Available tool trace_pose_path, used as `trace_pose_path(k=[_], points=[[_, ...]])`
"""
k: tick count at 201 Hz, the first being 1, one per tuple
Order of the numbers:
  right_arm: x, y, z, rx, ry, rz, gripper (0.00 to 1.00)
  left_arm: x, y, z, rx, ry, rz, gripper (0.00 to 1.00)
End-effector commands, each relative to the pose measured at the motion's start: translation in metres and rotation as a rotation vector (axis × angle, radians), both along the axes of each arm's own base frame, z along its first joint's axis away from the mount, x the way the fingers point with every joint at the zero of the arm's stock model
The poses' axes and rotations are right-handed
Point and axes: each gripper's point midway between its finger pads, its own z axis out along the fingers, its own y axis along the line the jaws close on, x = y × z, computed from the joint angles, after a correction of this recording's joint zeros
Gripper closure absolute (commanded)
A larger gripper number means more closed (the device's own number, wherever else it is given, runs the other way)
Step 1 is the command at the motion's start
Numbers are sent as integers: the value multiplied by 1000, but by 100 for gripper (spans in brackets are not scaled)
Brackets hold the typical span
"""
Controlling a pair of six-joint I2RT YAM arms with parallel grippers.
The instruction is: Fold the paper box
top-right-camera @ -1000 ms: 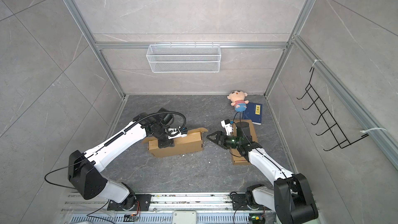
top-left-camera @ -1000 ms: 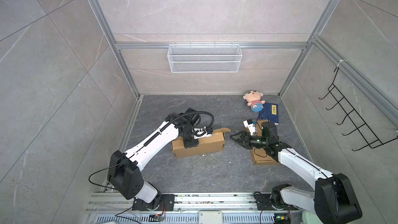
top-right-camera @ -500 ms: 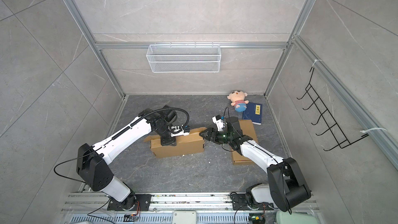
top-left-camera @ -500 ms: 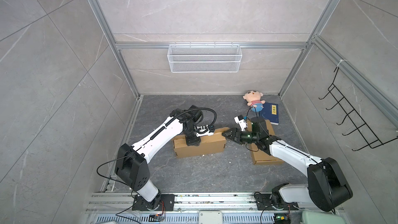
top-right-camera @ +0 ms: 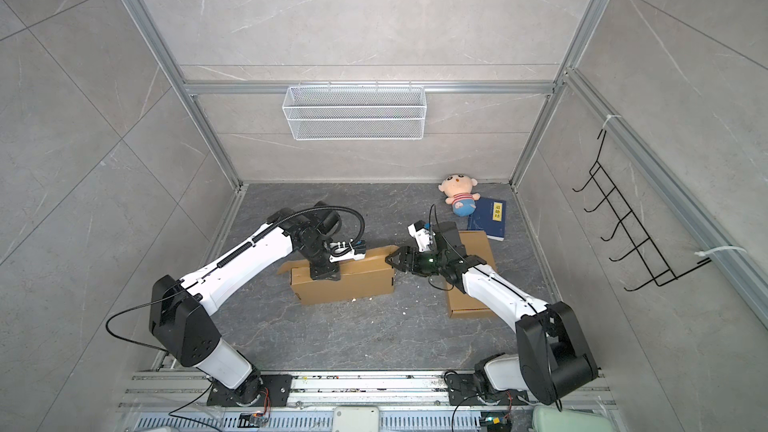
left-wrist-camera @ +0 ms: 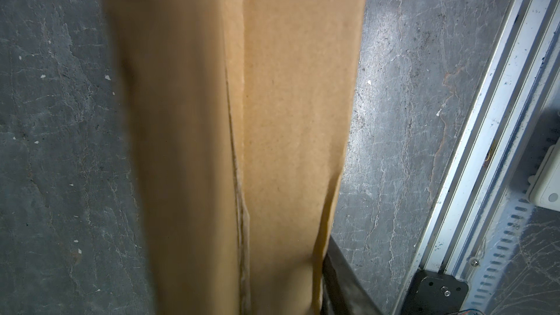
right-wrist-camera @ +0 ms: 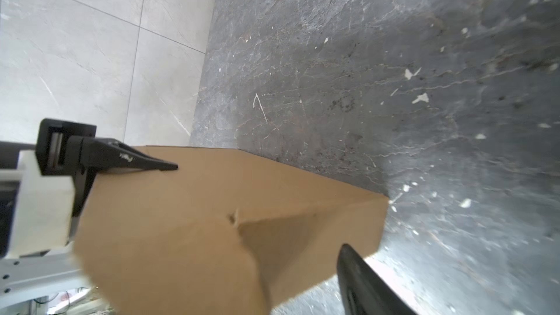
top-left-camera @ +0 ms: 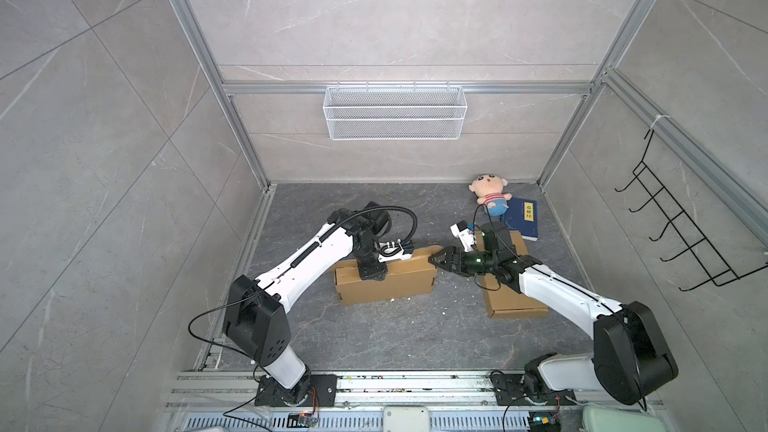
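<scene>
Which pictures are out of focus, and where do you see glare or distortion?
Left wrist view: the box is too near and soft, while the floor behind it is sharper. Right wrist view: the box's near corner is blurred, and a glare patch lies on the floor beside it. Both top views: sharp, evenly lit, but the wide lens makes the wall posts lean outward.

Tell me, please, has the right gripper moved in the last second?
Yes: the right gripper shifted left, away from the blue book, toward the paper box's right end.
</scene>
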Motion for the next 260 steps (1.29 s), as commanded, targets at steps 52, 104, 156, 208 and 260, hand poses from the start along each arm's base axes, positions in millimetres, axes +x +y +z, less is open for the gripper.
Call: trace_pose_path(k=[52, 104, 156, 208, 260], points=[[-7, -44, 31, -545, -308, 173, 30, -5, -12, -14, -21, 47, -42, 64], [6, -25, 39, -686, -373, 320, 36, -4, -13, -14, -22, 46, -46, 64], [16, -10, 40, -698, -379, 377, 51, -4, -12, -12, -26, 37, -45, 64], [14, 3, 43, -662, -368, 407, 71, -4, -13, -12, -27, 36, -46, 64], [8, 3, 44, -648, -320, 391, 88, -2, -13, -13, -28, 32, -44, 64]])
